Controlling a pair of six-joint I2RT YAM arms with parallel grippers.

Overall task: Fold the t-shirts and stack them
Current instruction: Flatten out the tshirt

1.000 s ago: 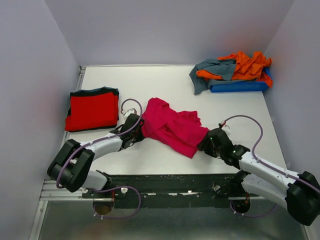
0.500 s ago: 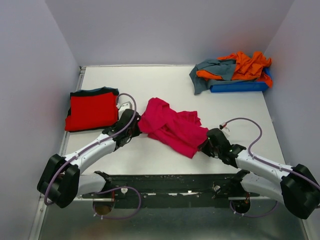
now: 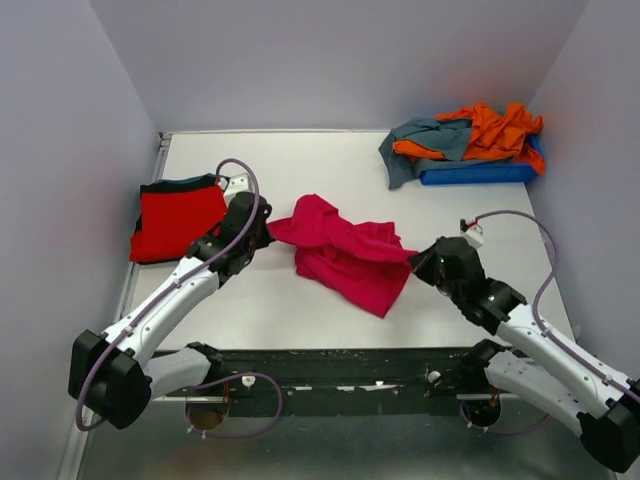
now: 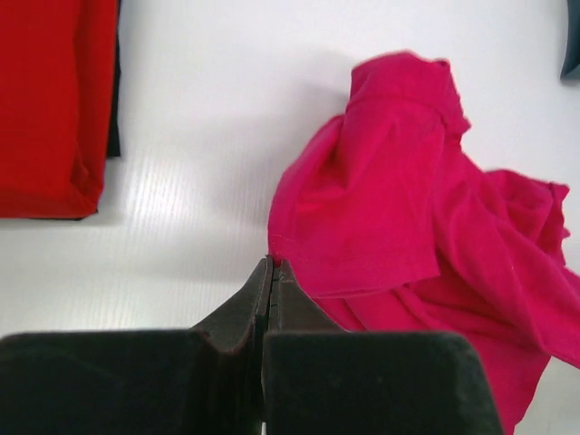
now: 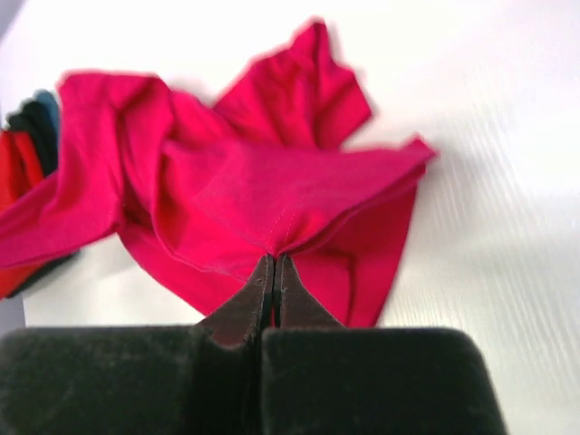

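Note:
The magenta-pink t-shirt [image 3: 350, 262] lies bunched at the table's middle, drawn out between my two grippers. My left gripper [image 3: 266, 232] is shut on its left hem corner, and in the left wrist view the left gripper [image 4: 272, 263] pinches the very edge of the shirt [image 4: 426, 227]. My right gripper [image 3: 415, 258] is shut on the shirt's right edge; the right wrist view shows the cloth [image 5: 272, 190] puckered at the tips of the right gripper [image 5: 275, 260]. The bright red t-shirt [image 3: 180, 222] lies folded at the left [image 4: 45, 100].
Orange and grey-teal t-shirts [image 3: 470, 138] are heaped on the blue tray [image 3: 480, 174] at the far right corner. Walls close the table in on the left, back and right. The red shirt lies just left of my left gripper.
The right gripper has shut on the magenta shirt's right edge and drawn it up. The left gripper has pulled its corner farther back and left, so the shirt is spread wider.

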